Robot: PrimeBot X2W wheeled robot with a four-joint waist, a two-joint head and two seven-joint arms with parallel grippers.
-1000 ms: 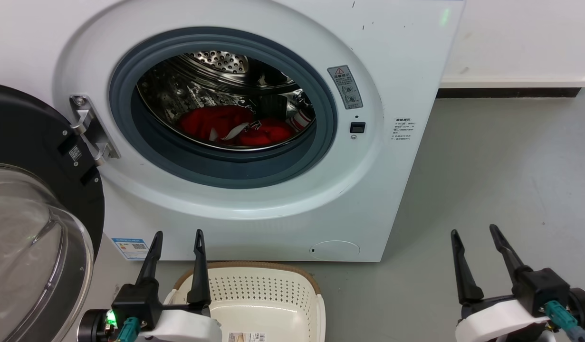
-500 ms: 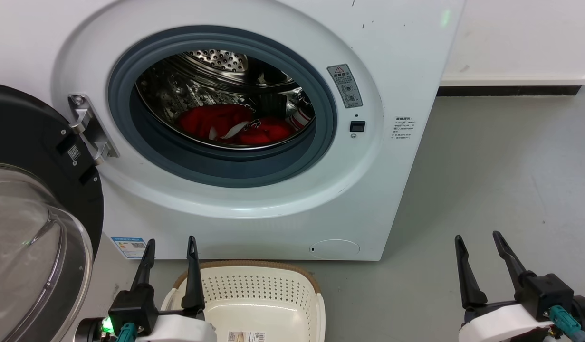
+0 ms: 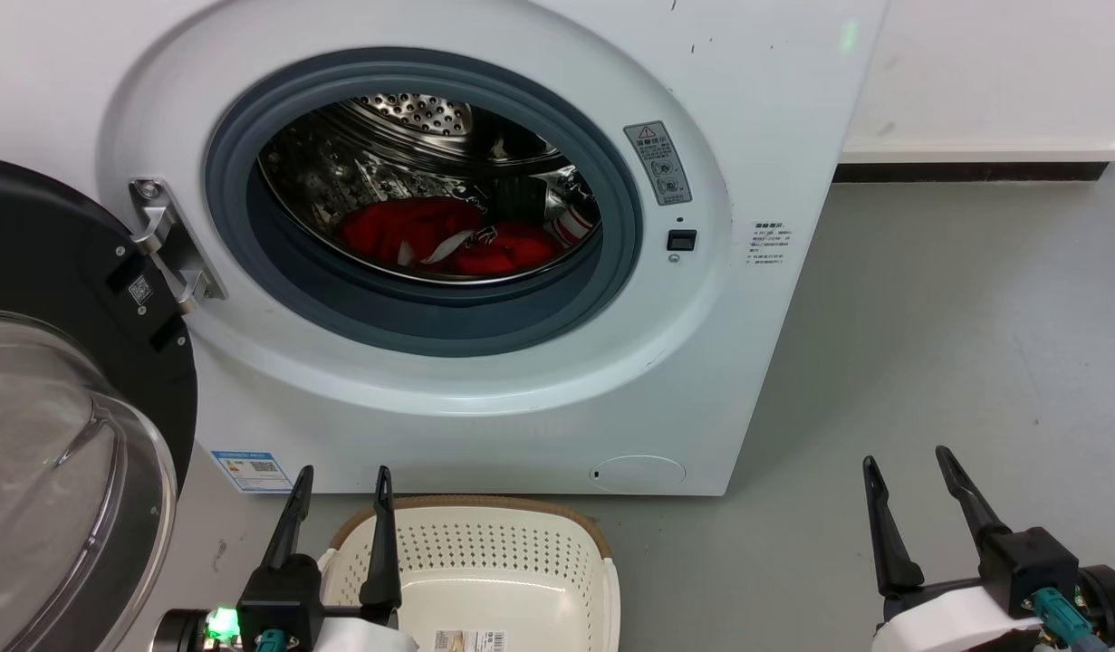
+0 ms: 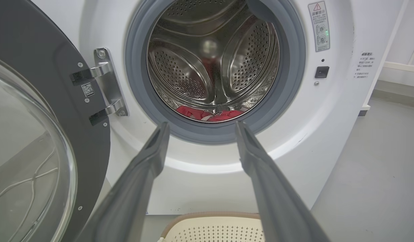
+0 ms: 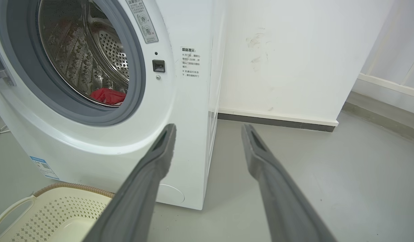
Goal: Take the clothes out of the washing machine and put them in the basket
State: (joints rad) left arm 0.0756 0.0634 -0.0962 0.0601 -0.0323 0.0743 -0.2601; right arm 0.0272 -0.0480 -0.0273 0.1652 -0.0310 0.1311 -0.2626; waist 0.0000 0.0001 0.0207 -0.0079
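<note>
The white washing machine [image 3: 485, 398] stands in front of me with its black-rimmed glass door [image 3: 59, 426] swung open to the left. Red clothes [image 3: 430, 237] with white trim lie at the bottom of the steel drum; they also show as clothes [image 4: 210, 115] and clothes [image 5: 107, 96] in the wrist views. The cream basket [image 3: 485, 552] sits on the floor right below the machine's front. My left gripper [image 3: 342, 480] is open and empty above the basket's left rim. My right gripper [image 3: 908, 460] is open and empty over the floor, right of the machine.
Grey floor [image 3: 965, 344] stretches to the right of the machine, bounded by a white wall with a dark skirting [image 3: 965, 172]. The open door [image 4: 42, 134] takes up the space at the left. The door hinge [image 3: 172, 244] juts from the machine's face.
Both grippers have dropped slightly in the head view. The left one shifted a little left, then back right. The clothes and basket lie as before.
</note>
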